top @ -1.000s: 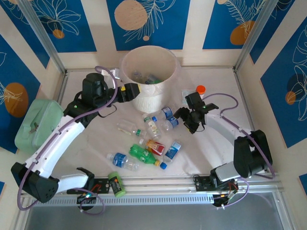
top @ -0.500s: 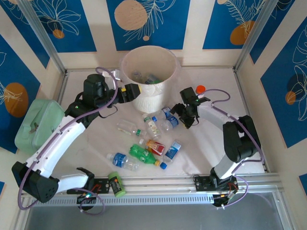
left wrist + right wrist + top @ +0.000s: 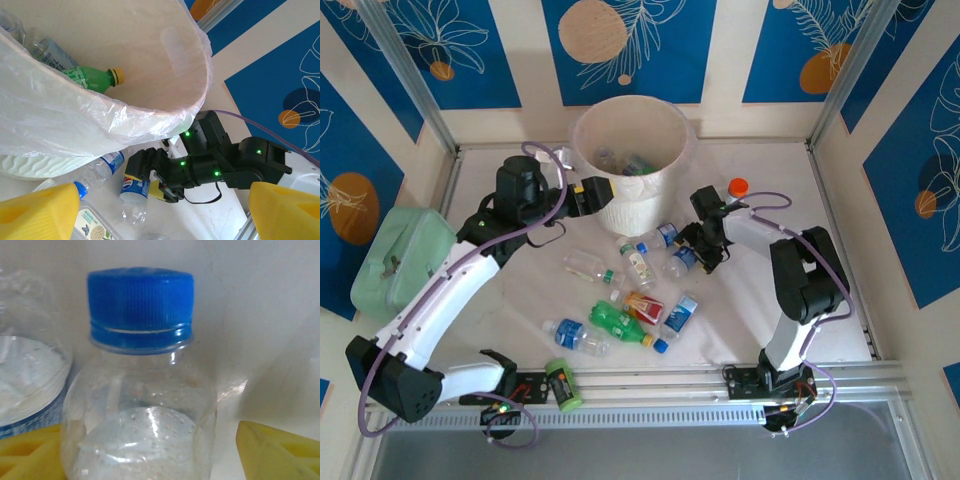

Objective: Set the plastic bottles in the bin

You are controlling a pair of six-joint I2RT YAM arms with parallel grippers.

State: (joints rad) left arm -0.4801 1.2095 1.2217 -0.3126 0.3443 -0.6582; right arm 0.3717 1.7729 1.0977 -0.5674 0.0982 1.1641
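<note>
Right arm folded leftward since the earlier frame; left arm unchanged.
Right end effector: released, at 2 o'clock of the loose cluster, jaws straddling a clear plastic bottle with blue cap, with a gap beside one finger.
Left end effector: released, jaws wide, nothing between them, at 9 o'clock of the round white ribbed bin.
Bin: 12 o'clock of the white surface, holding a green bottle with yellow cap.
Remaining plastic bottles: loose at surface centre.
</note>
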